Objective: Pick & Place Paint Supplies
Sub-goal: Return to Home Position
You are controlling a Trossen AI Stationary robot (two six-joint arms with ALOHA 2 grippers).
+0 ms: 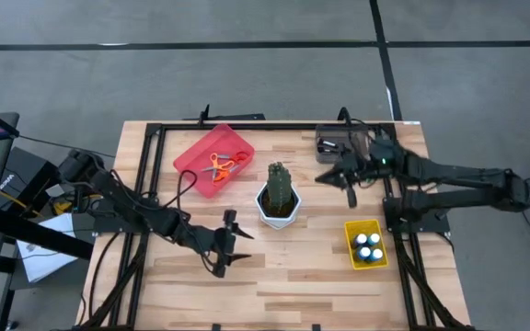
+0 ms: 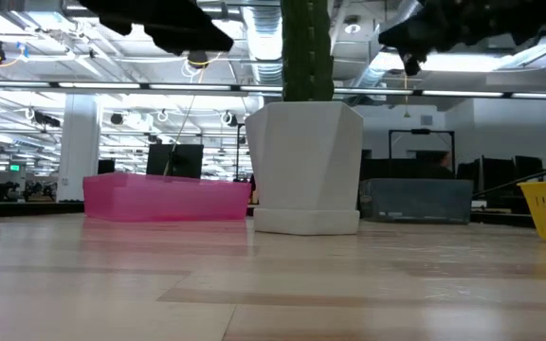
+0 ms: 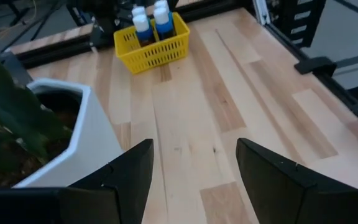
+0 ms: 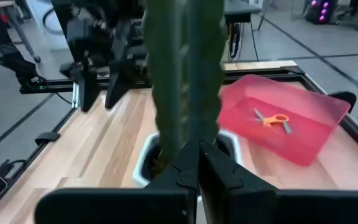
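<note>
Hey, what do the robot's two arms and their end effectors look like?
The left arm and the right arm are slim, near-black jointed segments; a thin black cable loops off the left arm. The left end effector and the right end effector each have two matte black, angular, wedge-shaped fingers. No markings show.

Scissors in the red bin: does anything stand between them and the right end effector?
Yes. The cactus in its white pot stands mid-table, about on the line from the right end effector to the scissors in the red bin. The left end effector, open, is off that line.
</note>
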